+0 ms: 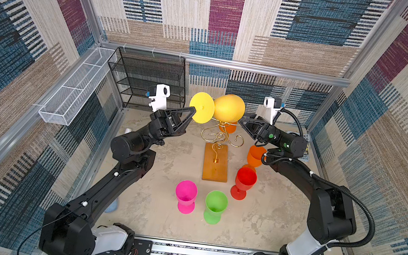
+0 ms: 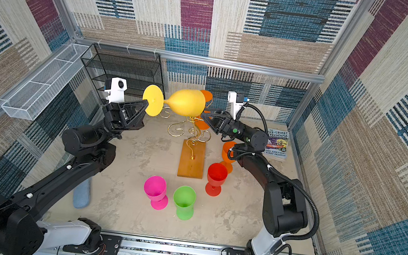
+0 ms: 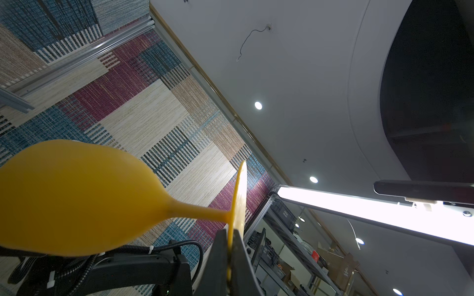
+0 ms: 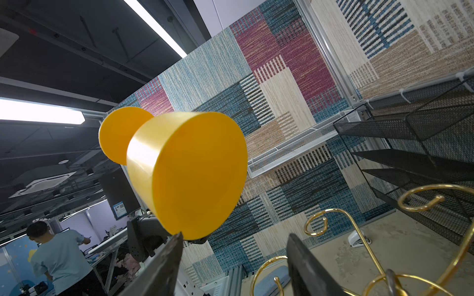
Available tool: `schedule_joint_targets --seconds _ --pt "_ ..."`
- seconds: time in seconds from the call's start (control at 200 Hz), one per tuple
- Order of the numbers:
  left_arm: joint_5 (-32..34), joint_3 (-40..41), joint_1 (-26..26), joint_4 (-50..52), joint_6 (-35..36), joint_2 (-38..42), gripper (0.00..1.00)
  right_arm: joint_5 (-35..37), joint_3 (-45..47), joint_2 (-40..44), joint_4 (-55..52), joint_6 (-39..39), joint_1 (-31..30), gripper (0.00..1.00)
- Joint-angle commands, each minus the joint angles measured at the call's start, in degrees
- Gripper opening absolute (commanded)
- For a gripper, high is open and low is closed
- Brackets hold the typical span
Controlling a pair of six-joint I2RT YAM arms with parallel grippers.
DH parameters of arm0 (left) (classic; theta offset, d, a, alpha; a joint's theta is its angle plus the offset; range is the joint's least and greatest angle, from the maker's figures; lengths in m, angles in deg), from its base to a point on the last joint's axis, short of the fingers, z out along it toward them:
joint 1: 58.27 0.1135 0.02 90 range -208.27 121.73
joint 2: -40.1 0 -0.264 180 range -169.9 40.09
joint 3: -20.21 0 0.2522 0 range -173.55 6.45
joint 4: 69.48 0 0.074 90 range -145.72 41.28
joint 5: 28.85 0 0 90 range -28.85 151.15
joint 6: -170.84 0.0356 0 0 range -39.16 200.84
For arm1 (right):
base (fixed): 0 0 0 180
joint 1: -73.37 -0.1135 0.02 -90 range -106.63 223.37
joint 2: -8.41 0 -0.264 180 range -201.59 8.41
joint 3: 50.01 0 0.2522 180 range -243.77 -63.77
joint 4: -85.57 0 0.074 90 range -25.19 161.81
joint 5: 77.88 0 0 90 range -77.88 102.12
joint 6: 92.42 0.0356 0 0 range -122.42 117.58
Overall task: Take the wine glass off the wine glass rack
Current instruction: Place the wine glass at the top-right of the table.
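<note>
L gripper (image 1: pixel 194 111) pinching yellow wine glass (image 1: pixel 229 108) foot; R gripper (image 1: pixel 244 122) wide, empty; 4 glasses (image 1: pixel 215 204) on table (image 1: pixel 154 214).

Wine glass (image 2: pixel 186 102) on its side, above the wine glass rack (image 2: pixel 191 164)

At upper centre my left gripper (image 2: pixel 147 103) pinches the yellow foot's edge, the bowl pointing right over the gold scrolls. My right gripper (image 2: pixel 205 119) sits just under the bowl's mouth. Lower down stand three more: pink glass (image 2: pixel 155 187), green glass (image 2: pixel 184 199), red glass (image 2: pixel 216 175).
</note>
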Motion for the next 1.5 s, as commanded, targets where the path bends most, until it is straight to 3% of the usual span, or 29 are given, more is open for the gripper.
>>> schedule_joint_targets --seconds 0.0,0.801,1.077,1.377,1.497 --pt "0.89 -1.01 0.04 -3.16 1.80 -0.03 0.00 -1.11 1.00 1.57 23.99 0.52 0.00 0.66" --pt "3.21 -0.63 -5.81 -3.13 3.14 -4.66 0.00 0.17 1.76 7.19 24.81 -1.84 0.08 0.58" --pt "4.52 -0.45 -6.01 -3.13 2.68 -5.64 0.00 0.94 5.18 10.35 24.79 -4.64 0.06 0.49" --pt "5.11 -0.57 -6.00 -3.13 1.82 -6.17 0.00 2.52 5.91 11.00 24.72 -5.32 0.03 0.28" --pt "5.17 -0.63 -6.06 -3.18 1.71 -6.34 0.00 3.03 5.74 10.85 24.63 -5.20 0.02 0.24"
